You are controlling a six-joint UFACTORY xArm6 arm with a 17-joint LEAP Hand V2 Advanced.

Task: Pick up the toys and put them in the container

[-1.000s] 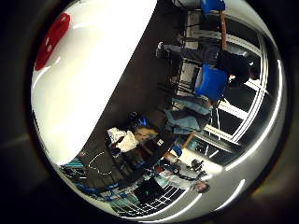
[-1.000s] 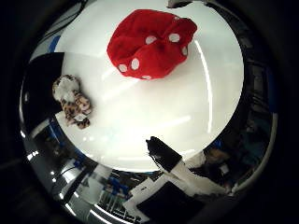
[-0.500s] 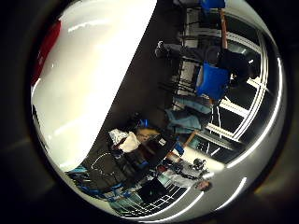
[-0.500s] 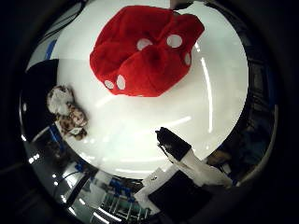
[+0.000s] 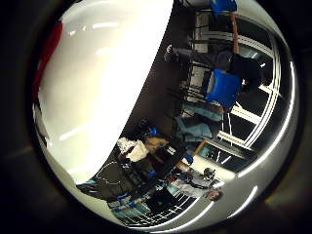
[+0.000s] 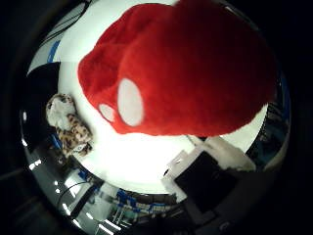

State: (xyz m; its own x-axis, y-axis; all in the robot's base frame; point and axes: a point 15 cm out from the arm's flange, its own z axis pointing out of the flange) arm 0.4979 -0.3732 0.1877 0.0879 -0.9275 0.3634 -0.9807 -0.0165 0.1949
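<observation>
A red plush toy with white spots [image 6: 181,69] lies on the white table [image 6: 127,157] and fills much of the right thumb side palm view, so it is close under the palm. A small brown-and-white spotted plush toy [image 6: 68,122] lies on the table beside it, near the table's edge. A black-and-white part of my hand [image 6: 205,176] shows next to the red toy. I cannot see whether the fingers are open or curled. In the right little finger side palm view a sliver of the red toy [image 5: 49,49] shows at the edge of the white table [image 5: 97,88].
Past the table's edge, the right little finger side palm view shows the dark floor [image 5: 161,97], blue chairs [image 5: 222,88] and cluttered items [image 5: 146,146] on the floor.
The red toy has grown from a modest shape to filling most of the right thumb side palm view: the hand has come down close over it. The spotted toy has not moved.
</observation>
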